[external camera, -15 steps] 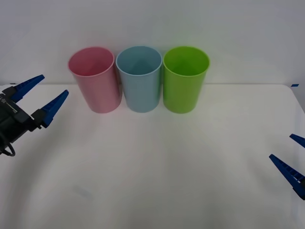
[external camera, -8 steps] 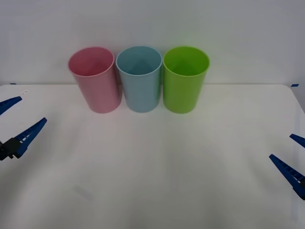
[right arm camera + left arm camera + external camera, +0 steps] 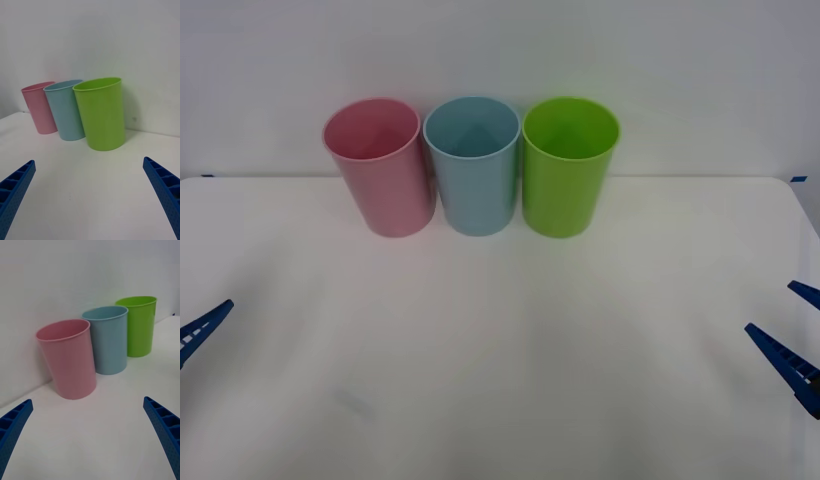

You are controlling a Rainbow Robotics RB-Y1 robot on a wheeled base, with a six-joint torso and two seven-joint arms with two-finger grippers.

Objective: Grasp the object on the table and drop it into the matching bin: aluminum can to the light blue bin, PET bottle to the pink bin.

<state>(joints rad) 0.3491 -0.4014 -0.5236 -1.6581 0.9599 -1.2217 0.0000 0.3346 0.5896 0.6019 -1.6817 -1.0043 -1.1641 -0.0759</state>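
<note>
The pink bin (image 3: 380,170), the light blue bin (image 3: 473,168) and a lime green bin (image 3: 568,168) stand upright in a touching row at the back of the white table (image 3: 510,340). The object, an aluminum can or PET bottle, is out of view. My left gripper (image 3: 90,442) is open and empty at the table's near left edge, where one blue finger (image 3: 202,325) pokes in. It faces the pink bin (image 3: 69,360) from well short of it. My right gripper (image 3: 792,335) is open and empty at the near right edge, facing the green bin (image 3: 101,114).
A plain white wall rises just behind the bins. The white tabletop stretches wide between the bins and both grippers, with a faint grey smudge (image 3: 355,403) at the near left.
My left gripper has drawn back from beside the pink bin, down and out to the near left edge, staying open. The right gripper and the bins have not moved.
</note>
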